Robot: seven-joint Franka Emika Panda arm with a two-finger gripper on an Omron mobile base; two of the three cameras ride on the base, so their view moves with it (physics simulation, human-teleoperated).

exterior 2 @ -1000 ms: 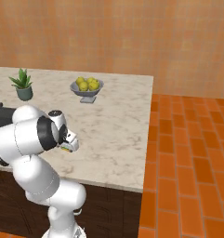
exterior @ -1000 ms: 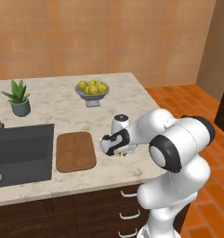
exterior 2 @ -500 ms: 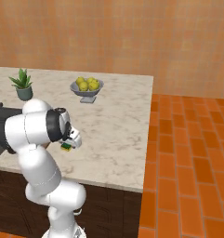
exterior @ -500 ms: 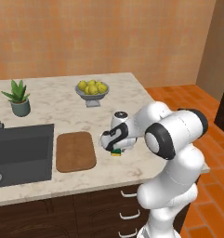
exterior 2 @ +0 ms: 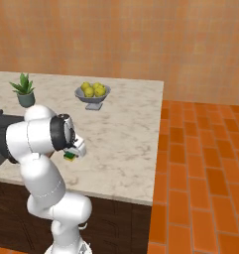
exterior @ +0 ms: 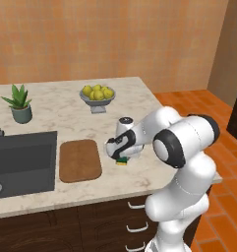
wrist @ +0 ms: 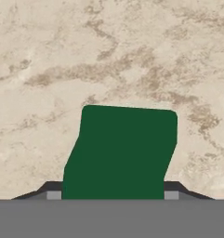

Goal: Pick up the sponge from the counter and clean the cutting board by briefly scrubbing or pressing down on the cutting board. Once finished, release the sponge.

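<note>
A: What surrounds the work area?

B: A rendered kitchen with an orange-brown wall, terracotta floor tiles and a marbled beige table [exterior: 139,106] on dark wooden drawers with white handles.

A: What stands on the table?

B: A dark grey sink basin [exterior: 21,157] at the left, a potted plant [exterior: 19,102] behind it, a grey bowl of lemons [exterior: 97,94] toward the back, and a brown wooden cutting board [exterior: 79,160] just beside the sink.

A: Where is the sponge?

B: The sponge [wrist: 120,151], green on top with a yellow lower layer, lies on the table to the right of the cutting board, apart from it.

A: And the jaws?

B: The gripper [exterior: 121,156] points down over the sponge; in the hand view the two finger tips [wrist: 52,189] stand against the sponge's two sides. The jaws are drawn in on the sponge, gripping it.
</note>
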